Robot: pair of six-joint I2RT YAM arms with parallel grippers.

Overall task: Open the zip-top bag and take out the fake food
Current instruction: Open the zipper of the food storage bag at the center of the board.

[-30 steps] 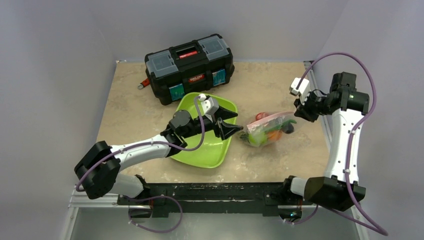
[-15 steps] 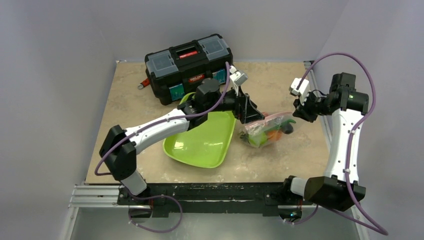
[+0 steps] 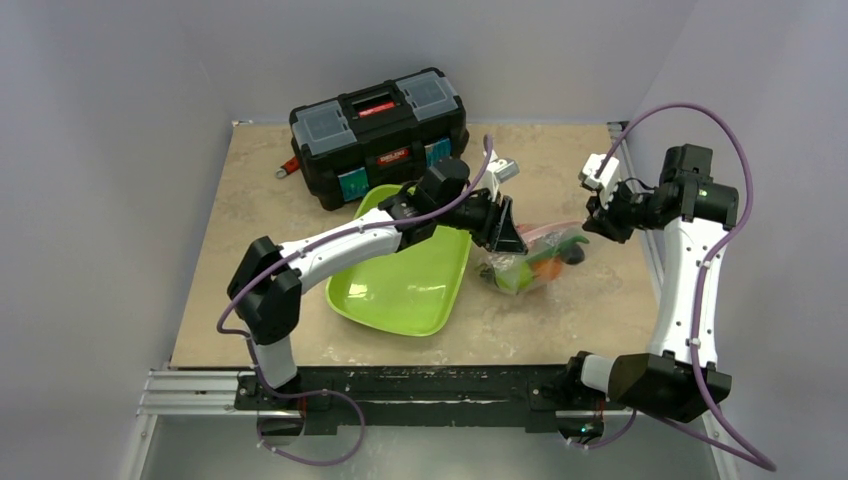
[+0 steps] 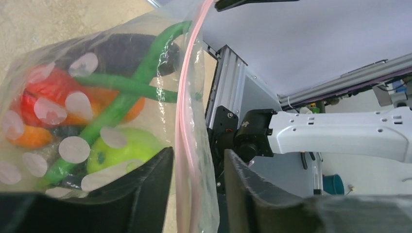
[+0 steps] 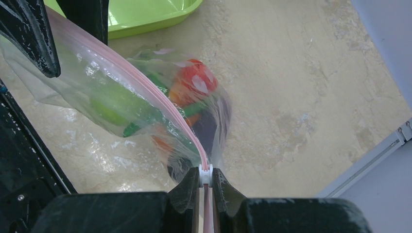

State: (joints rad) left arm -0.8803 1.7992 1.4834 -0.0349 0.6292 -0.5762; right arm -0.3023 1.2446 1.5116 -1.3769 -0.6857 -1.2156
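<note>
The zip-top bag [image 3: 540, 258] lies on the table right of the tray, holding the fake food. In the left wrist view I see a lime [image 4: 121, 145], a strawberry [image 4: 48, 87], green bean pods [image 4: 121, 102] and a dark eggplant [image 4: 121, 48] through the plastic. My left gripper [image 3: 505, 228] is at the bag's left end. It is open [image 4: 197, 189], and the pink zip strip [image 4: 187, 121] runs between its jaws. My right gripper [image 3: 598, 215] is at the right end, shut [image 5: 206, 187] on the white zip slider [image 5: 206, 174]. The bag's mouth looks closed.
A lime-green tray [image 3: 405, 285] lies under my left arm, left of the bag. A black toolbox [image 3: 380, 135] stands at the back, with a red-handled tool [image 3: 288, 167] at its left. A metal rail [image 3: 640, 230] runs along the table's right edge near my right gripper.
My left arm has swung from over the tray to the right, to the bag's left end, and its jaws now straddle the zip strip. The right arm has barely moved.
</note>
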